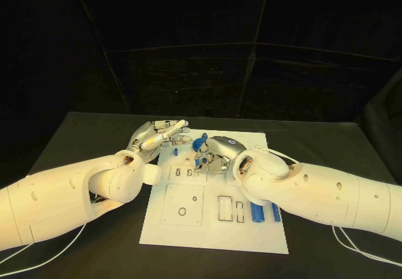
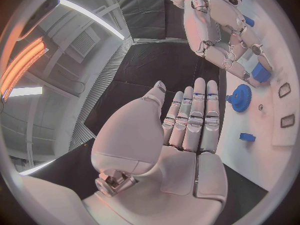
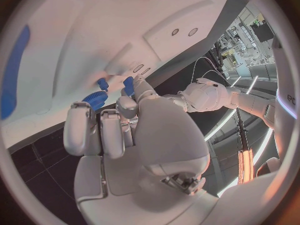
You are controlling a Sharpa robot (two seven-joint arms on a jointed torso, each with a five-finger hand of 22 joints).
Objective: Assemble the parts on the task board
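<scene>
My left hand (image 1: 155, 137) sits flat, fingers together, empty, by the task board's (image 1: 219, 232) far-left corner — right hand (image 1: 212, 155) pinches a small blue part (image 2: 260, 73) near the blue gear (image 2: 240, 97).

Dim black surroundings, brightly lit task board (image 1: 214, 232), heavy fisheye bending in wrist views.

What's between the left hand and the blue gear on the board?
Nothing visible. The left hand is open and flat beside the task board, and the blue gear lies just past its fingertips with bare board between. The right hand hovers farther along, off that line.
</scene>
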